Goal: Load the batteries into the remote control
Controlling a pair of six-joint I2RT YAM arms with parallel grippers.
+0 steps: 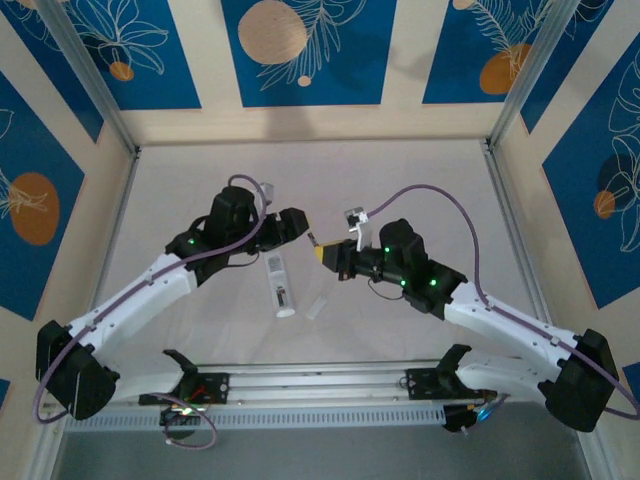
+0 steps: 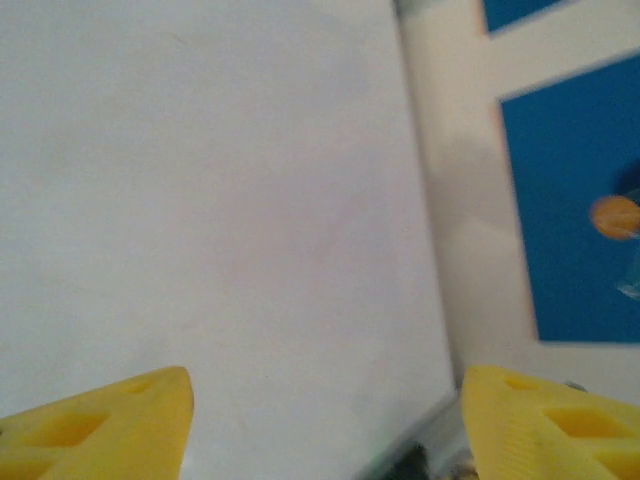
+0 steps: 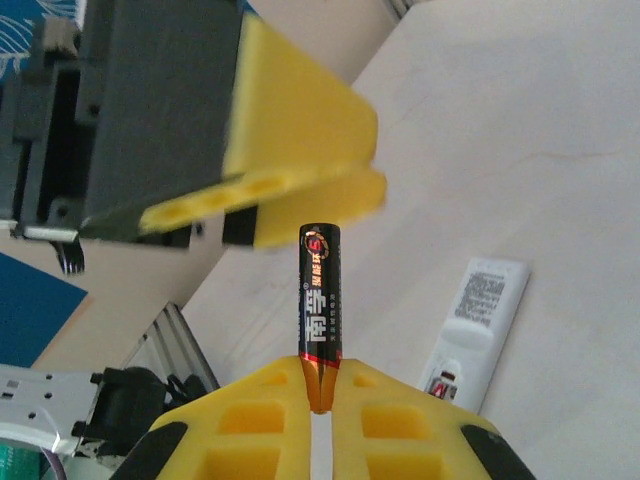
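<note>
My right gripper is shut on the lower end of a dark battery with an orange-gold tip, which stands upright out of the fingers. Just above the battery's free end hover the yellow fingers of my left gripper, which is open with nothing between them. In the top view the left gripper and right gripper meet tip to tip above the table's middle. The white remote control lies back up below them. Its battery bay is open, with something red and dark inside.
A small flat white cover piece lies just right of the remote's near end. The aluminium rail carrying both arm bases runs along the near edge. Blue-and-cream walls enclose the table on three sides.
</note>
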